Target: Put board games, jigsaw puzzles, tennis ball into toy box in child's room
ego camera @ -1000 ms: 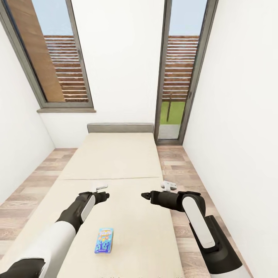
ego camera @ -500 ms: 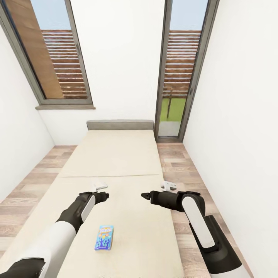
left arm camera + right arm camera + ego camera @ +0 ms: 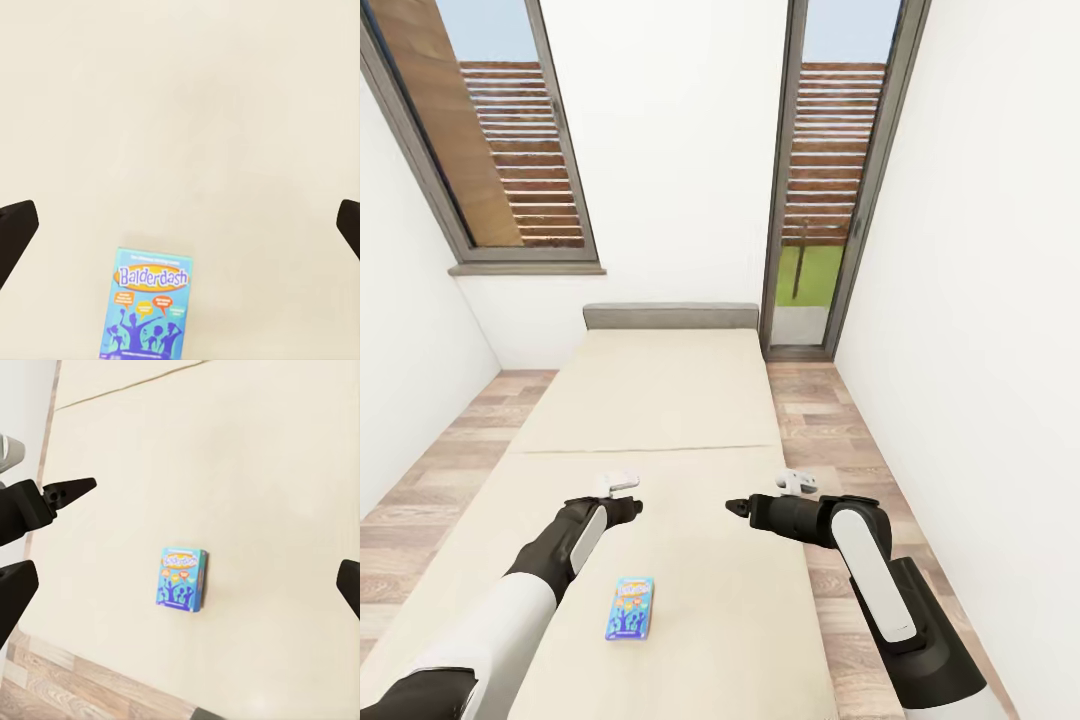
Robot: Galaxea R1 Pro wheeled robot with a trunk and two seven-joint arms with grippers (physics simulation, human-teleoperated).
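A small blue board game [image 3: 631, 607] with cartoon print lies flat on the beige mattress of the bed [image 3: 660, 400], near its foot end. My left gripper [image 3: 630, 507] hovers open above the mattress, just beyond the game. In the left wrist view the game [image 3: 148, 304] lies between the spread fingers [image 3: 15, 225]. My right gripper [image 3: 737, 508] is open too, to the right of the game and pointing left towards it [image 3: 181, 578]. The table, toy box, jigsaw puzzles and tennis ball are out of view.
A grey headboard [image 3: 670, 317] stands against the white far wall. Wood-plank floor [image 3: 820, 420] runs along both sides of the bed. A tall window [image 3: 500, 150] is at the left and a glass door [image 3: 825, 200] at the right. The right wall is close.
The whole picture has shifted a little, with the bed and the game now higher in the frame, so the camera has moved. Both arms keep the same pose.
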